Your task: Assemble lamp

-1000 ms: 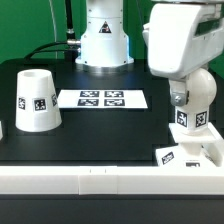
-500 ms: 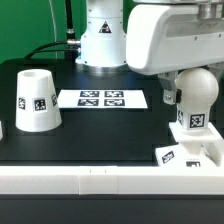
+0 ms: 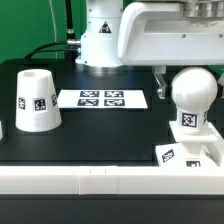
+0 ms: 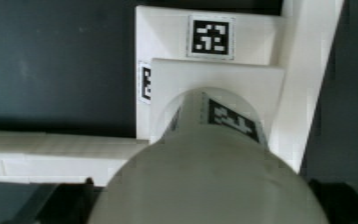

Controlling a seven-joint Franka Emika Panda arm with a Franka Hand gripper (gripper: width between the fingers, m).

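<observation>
The rounded white bulb (image 3: 191, 92) stands upright on the low square base (image 3: 190, 154) at the exterior view's right, close to the table's front edge. My gripper (image 3: 190, 85) reaches down from above and is shut on the bulb's round head; one grey finger (image 3: 160, 82) shows at its side. In the wrist view the bulb (image 4: 202, 160) fills the space between my two fingers (image 4: 60, 200), with the base (image 4: 202, 60) and its tag beneath it. The tapered shade (image 3: 35, 99) stands alone at the exterior view's left.
The marker board (image 3: 102, 98) lies flat in the middle of the black table (image 3: 110, 135). The robot's white pedestal (image 3: 103, 40) stands behind it. A white rail (image 3: 80, 180) runs along the table's front edge.
My hand has turned about the bulb, from narrow to broadside in the exterior view. The bulb has turned in place on the base. The shade and base have not moved.
</observation>
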